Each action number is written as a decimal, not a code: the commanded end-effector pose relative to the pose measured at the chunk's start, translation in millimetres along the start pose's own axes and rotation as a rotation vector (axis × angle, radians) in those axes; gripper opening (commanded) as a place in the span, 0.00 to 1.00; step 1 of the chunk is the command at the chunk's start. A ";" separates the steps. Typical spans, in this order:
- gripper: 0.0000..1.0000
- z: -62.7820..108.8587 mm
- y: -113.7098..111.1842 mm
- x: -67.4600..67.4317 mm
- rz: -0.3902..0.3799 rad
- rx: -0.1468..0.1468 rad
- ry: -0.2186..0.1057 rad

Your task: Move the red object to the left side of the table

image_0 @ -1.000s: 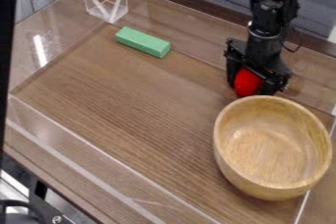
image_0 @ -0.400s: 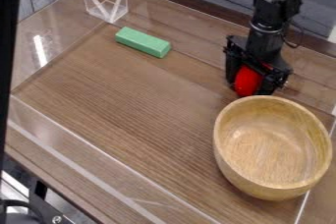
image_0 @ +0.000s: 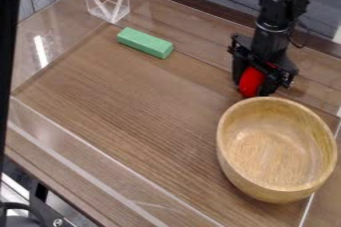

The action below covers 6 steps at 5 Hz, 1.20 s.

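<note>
The red object [image_0: 253, 79] is a small red toy lying on the brown wood-grain table [image_0: 120, 97], at the right, just behind the wooden bowl. My black gripper [image_0: 258, 76] comes straight down over it. Its fingers [image_0: 237, 72] stand on both sides of the toy, open around it. Whether the pads touch the toy cannot be told. The toy's top is hidden by the gripper.
A large wooden bowl [image_0: 278, 147] sits at the front right, close to the gripper. A green rectangular block [image_0: 146, 43] lies at the back middle. Low clear acrylic walls [image_0: 107, 5] border the tabletop.
The gripper has shifted very slightly; the red toy stays between its fingers in the same spot on the table.
</note>
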<state>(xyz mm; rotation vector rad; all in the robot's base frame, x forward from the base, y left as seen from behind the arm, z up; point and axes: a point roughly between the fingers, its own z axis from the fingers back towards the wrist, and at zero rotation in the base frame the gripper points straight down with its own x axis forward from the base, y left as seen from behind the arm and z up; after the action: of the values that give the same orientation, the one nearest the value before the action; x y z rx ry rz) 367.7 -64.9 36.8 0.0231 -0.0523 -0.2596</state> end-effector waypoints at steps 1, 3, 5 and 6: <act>1.00 37.3 1.4 2.3 -0.036 0.009 -0.075; 0.00 39.3 6.7 4.0 -0.095 0.007 -0.073; 0.00 27.4 5.5 9.5 -0.138 -0.002 -0.056; 1.00 17.6 0.6 8.8 -0.155 -0.003 -0.044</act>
<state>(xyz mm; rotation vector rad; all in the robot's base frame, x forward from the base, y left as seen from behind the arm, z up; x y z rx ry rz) 370.0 -64.2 43.7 0.0157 -0.0553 -0.3979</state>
